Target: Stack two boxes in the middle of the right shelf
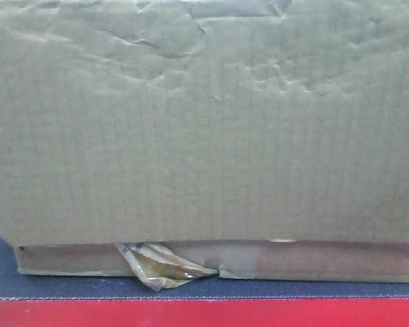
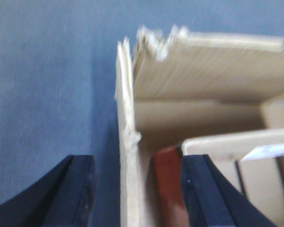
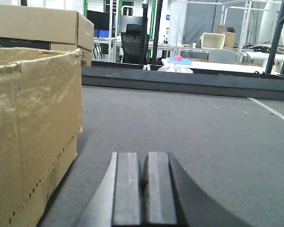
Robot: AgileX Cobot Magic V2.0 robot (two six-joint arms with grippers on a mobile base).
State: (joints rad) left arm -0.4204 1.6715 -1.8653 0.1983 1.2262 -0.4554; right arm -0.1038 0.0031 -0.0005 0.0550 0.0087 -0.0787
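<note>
Dark grey felt tabletop [image 3: 189, 137] with a red edge holds everything. Right gripper [image 3: 143, 163] lies pinched together, empty. Left gripper [image 2: 137, 163], spread wide, straddles a box's side unclamped. Beyond, the tall dented brown cardboard box [image 1: 204, 136] sits on the flatter taped brown box [image 1: 313, 260].

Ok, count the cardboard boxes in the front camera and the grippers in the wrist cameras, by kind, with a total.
Cardboard boxes: 2 (tall box, flat box)
Grippers: 2 (left gripper, right gripper)
Total: 4

box [image 3: 33, 132] close alongside, open tabletop [image 3: 203, 127] ahead
</note>
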